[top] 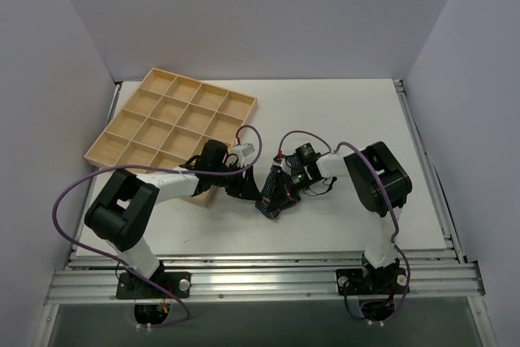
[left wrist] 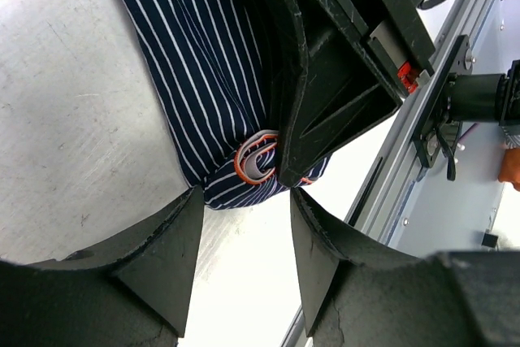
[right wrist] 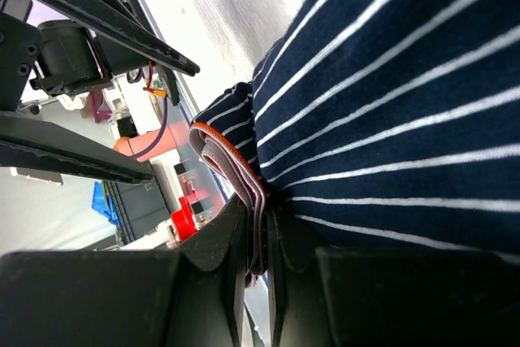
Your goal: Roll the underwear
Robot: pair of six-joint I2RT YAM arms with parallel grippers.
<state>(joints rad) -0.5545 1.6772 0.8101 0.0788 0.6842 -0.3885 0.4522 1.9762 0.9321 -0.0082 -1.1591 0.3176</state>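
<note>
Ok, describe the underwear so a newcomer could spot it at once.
On the white table, look right of the wooden grid tray, where the two arms meet. The underwear is the small bundle pinched in the right fingers. It alone is soft cloth: navy, thin white stripes, orange-edged waistband.

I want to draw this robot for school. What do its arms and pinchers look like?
The left arm and right arm have chunky black joints, white tube links and a looping purple cable each. The left gripper and right gripper are matte black plastic with two wedge-shaped fingers, a bit scuffed.
</note>
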